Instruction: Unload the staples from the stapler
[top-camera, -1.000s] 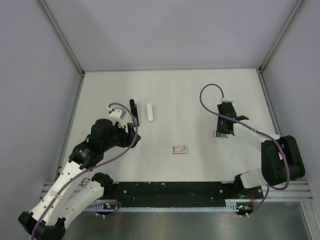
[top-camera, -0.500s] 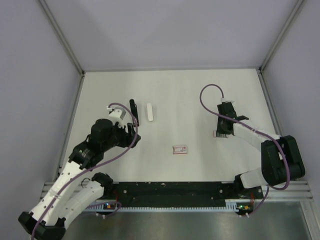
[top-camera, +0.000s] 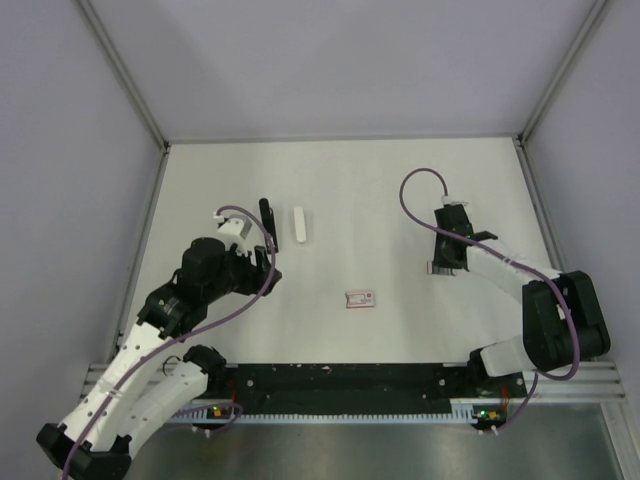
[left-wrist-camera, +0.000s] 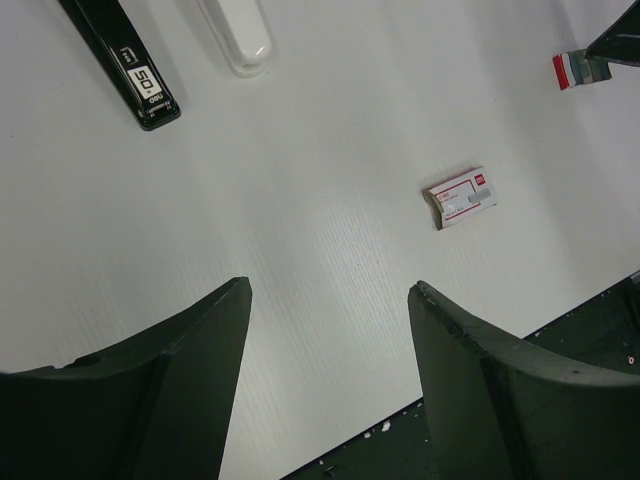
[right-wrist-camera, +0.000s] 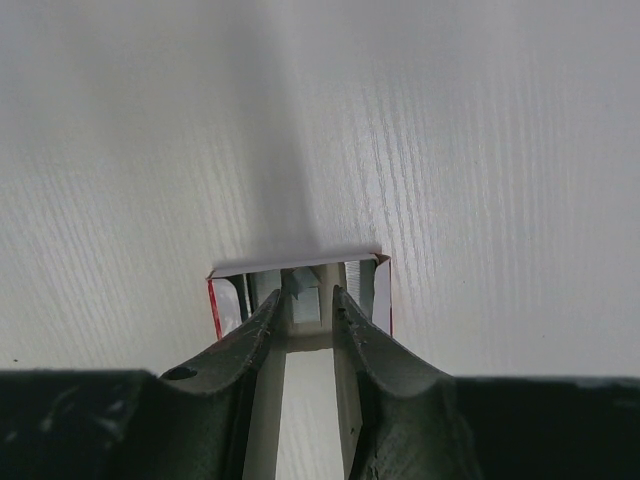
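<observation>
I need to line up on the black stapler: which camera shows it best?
Left wrist: the stapler lies large at top left, its label legible, though its far end is cut off. Top external shows it whole but as a thin dark bar. Right wrist does not show it.

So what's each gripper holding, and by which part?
Left gripper: open, nothing. Right gripper: reaching into an open red-and-white box, apparently opening, with a silvery staple strip loose between its fingers; not certain.

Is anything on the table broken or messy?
The black stapler part and a white part lie side by side, not touching, as if one stapler came apart. The right gripper is poking into an open red-and-white box. Nothing looks spilled.
</observation>
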